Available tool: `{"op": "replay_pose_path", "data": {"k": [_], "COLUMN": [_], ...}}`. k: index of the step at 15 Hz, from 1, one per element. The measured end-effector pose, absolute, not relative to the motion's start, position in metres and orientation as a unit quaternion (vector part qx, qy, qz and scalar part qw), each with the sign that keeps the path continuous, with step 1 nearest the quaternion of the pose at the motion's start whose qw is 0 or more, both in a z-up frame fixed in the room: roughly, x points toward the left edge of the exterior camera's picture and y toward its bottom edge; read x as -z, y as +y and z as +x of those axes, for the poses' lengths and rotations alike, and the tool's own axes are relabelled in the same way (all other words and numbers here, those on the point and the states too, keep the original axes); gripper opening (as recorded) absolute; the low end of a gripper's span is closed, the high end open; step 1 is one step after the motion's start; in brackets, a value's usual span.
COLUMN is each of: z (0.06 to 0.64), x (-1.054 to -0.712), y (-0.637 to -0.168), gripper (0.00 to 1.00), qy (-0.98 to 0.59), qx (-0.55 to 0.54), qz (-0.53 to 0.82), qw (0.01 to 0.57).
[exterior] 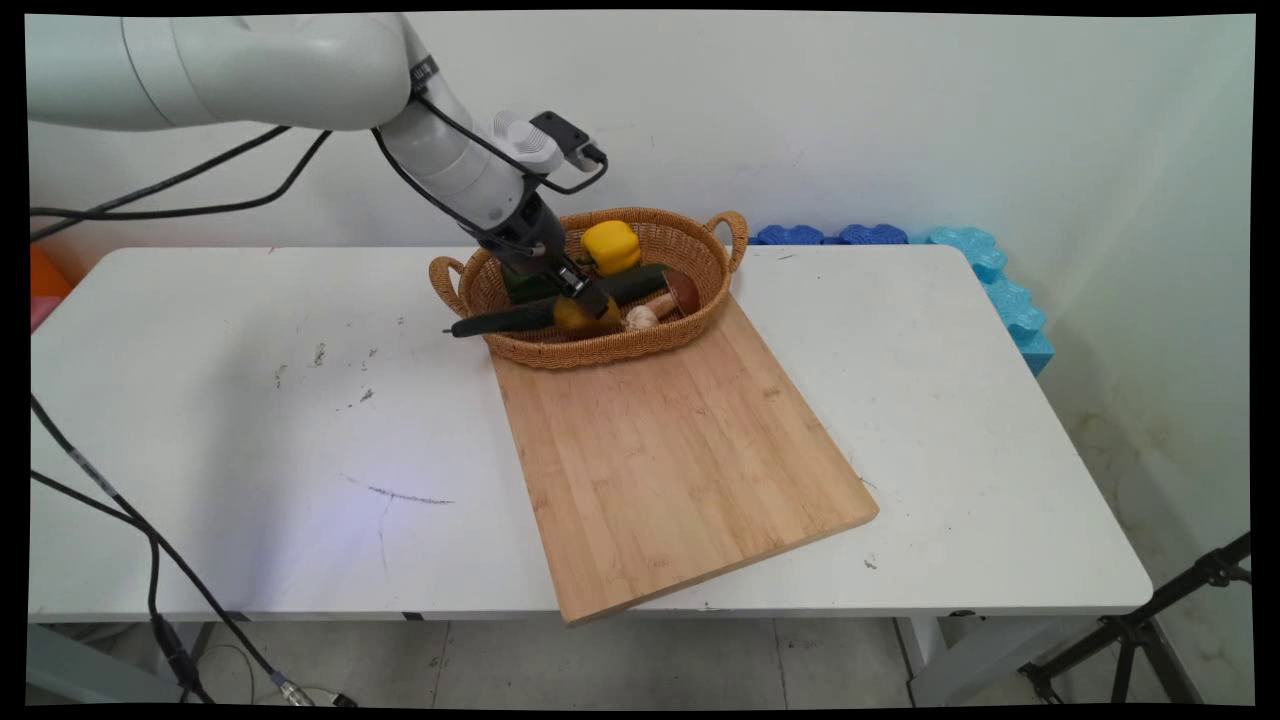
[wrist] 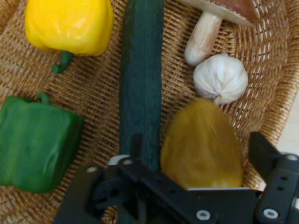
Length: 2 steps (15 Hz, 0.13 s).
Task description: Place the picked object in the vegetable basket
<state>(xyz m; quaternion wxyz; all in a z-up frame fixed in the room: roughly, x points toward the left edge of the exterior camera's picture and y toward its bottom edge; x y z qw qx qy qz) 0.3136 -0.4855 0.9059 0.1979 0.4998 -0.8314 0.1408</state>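
My gripper (exterior: pixel 586 298) (wrist: pixel 198 156) reaches down into a wicker basket (exterior: pixel 610 351) (wrist: pixel 96 95) at the back of the table. It is open, with one finger on each side of an ochre-yellow, egg-shaped fruit (exterior: pixel 588 318) (wrist: pixel 202 144); the right finger stands a little apart from it. A long dark green cucumber (exterior: pixel 497 320) (wrist: pixel 141 79) lies just left of the fruit, its end sticking out over the basket rim. Also in the basket are a yellow pepper (exterior: pixel 611 246) (wrist: pixel 70 25), a green pepper (exterior: pixel 524 286) (wrist: pixel 37 142), a garlic bulb (exterior: pixel 640 318) (wrist: pixel 220 78) and a brown-capped mushroom (exterior: pixel 681 293) (wrist: pixel 208 30).
A large wooden cutting board (exterior: pixel 680 455) lies in front of the basket, reaching the table's near edge. Blue foam pieces (exterior: pixel 1000 285) line the back right corner by the wall. Black cables (exterior: pixel 150 560) hang at the left, and a tripod leg (exterior: pixel 1150 625) stands at the lower right.
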Motion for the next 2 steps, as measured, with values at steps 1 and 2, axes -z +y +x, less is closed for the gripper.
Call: {"op": "replay_pose_path", "data": {"k": [1, 2], "z": [0.3121, 0.3105], "x": [-0.9064, -0.9077], "y": [-0.4856, -0.4858], "gripper": [1.00, 1.00], "qy": [-0.831, -0.831], "qx": [-0.141, -0.141], "qz": [0.499, 0.497], "qw": [0.202, 0.206]}}
